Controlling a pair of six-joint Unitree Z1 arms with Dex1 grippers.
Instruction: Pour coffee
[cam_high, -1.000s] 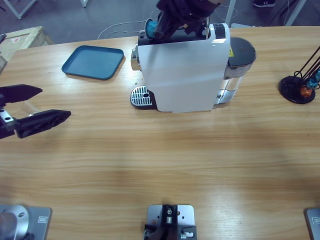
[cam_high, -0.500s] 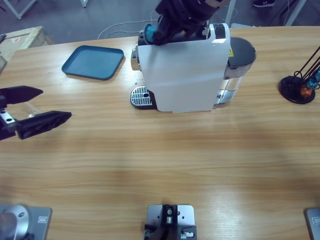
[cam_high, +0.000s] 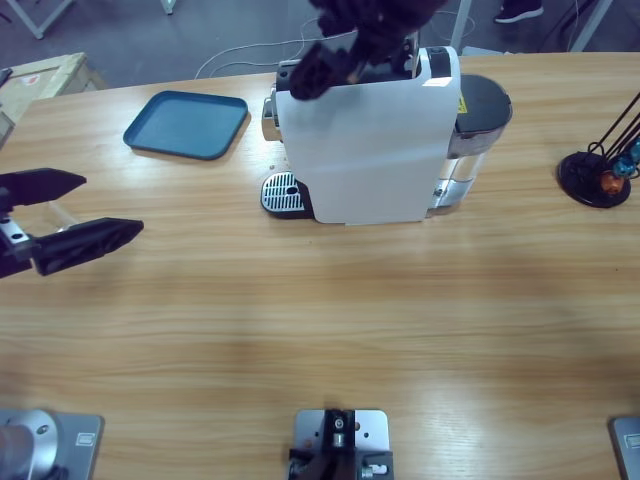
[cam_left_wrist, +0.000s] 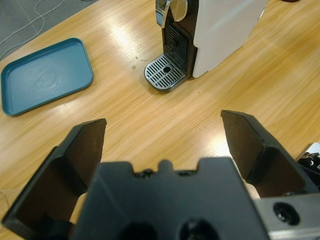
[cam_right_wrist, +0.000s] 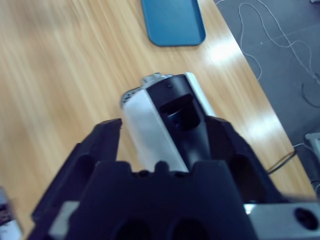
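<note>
The white coffee machine (cam_high: 365, 150) stands at the table's far middle, its drip grate (cam_high: 282, 193) facing left. My right gripper (cam_high: 315, 70) hangs over the machine's top, open. In the right wrist view its jaws (cam_right_wrist: 164, 125) straddle the machine's dark top slot (cam_right_wrist: 177, 112), where something dark bluish sits. My left gripper (cam_high: 108, 207) hovers open at the table's left edge, pointing at the machine (cam_left_wrist: 225, 30) and grate (cam_left_wrist: 165, 78). The left wrist view shows nothing between its jaws (cam_left_wrist: 164, 122). No coffee can be made out, and a clear glass only partly, by the left gripper.
A blue tray (cam_high: 187, 124) lies left of the machine at the back. A black capsule stand (cam_high: 597, 175) with coloured capsules is at the far right. A cardboard box (cam_high: 40, 80) sits at the back left corner. Cables trail on the floor beyond the table.
The blue capsule seen at the right gripper's jaws above the machine's top no longer shows. That gripper has shifted slightly. The left arm has not moved.
</note>
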